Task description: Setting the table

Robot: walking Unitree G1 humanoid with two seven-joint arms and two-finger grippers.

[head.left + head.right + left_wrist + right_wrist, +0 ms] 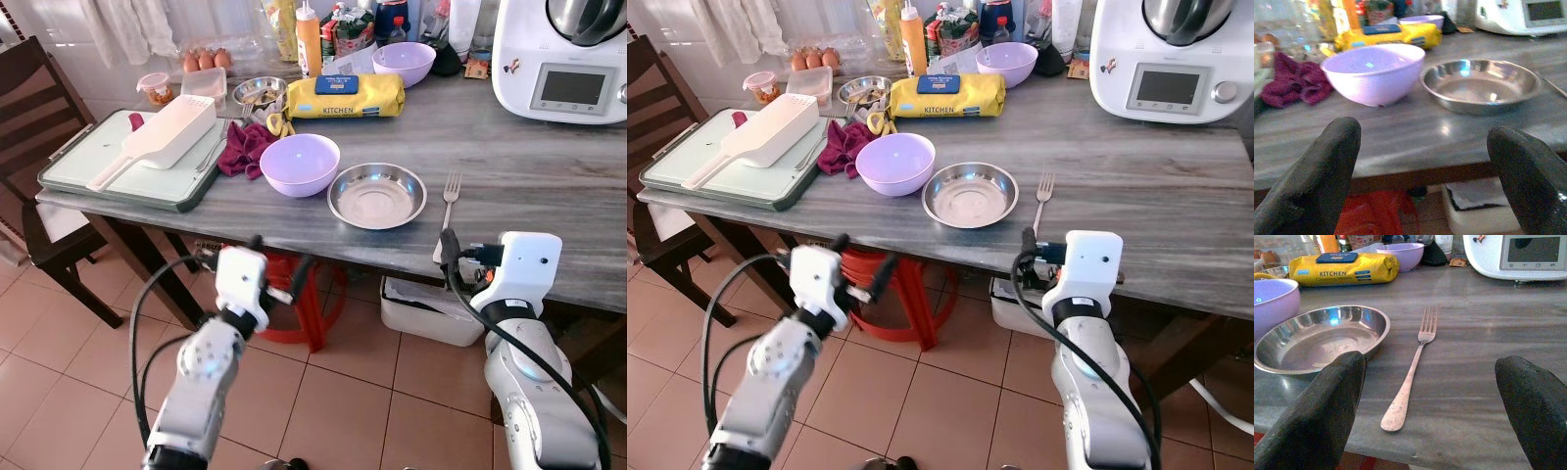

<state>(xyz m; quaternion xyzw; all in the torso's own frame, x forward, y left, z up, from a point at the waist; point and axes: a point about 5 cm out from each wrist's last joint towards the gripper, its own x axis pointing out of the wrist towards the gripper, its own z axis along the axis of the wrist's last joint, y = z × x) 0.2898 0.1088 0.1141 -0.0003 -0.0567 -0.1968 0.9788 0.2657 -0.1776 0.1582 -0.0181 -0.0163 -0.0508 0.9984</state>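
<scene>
A steel plate [376,196] is laid near the table [529,176] edge, fork [1413,369] just right of it, purple bowl [299,164] touching on its left; spoon or knife judged missing. Left gripper [1420,186] and right gripper [1432,416] are held spread and empty in front of the edge.

bare tabletop [1488,328] right of fork [1411,371], steel dish [1317,340] left

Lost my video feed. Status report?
Both grippers open, empty, in front of table edge. Right gripper faces fork beside steel plate. Nothing blocking.
</scene>
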